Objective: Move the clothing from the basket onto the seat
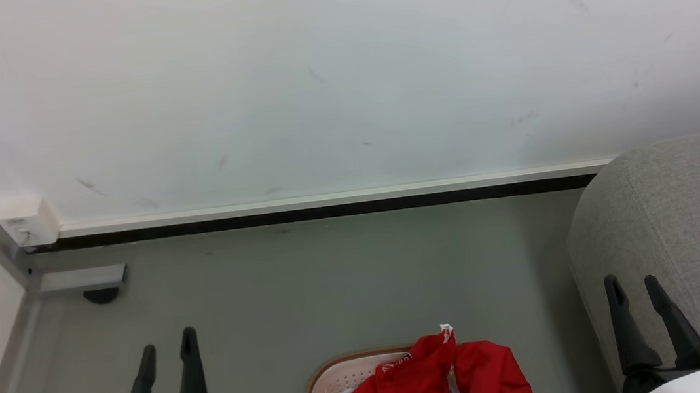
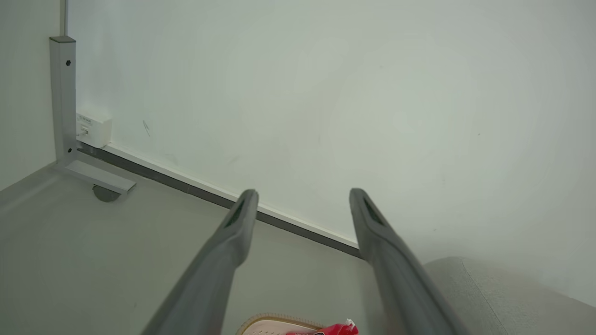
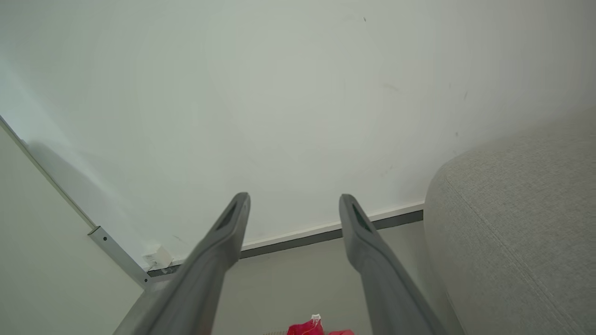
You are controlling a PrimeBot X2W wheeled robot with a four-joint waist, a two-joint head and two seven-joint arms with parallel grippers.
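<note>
While parked low w/ left fingers (image 1: 191, 373) & right fingers (image 1: 625, 323) both spread & empty, go for clothing (image 1: 437, 381): heaped in basket (image 1: 337, 372) on floor (image 1: 333, 277), well off the wall edge, near seat (image 1: 682, 218). Prob best: bend at waist, drop right fingers onto top fold, pinch deep into the bunch, not the rim. Lift clear of basket wall before swinging rt to seat.
</note>
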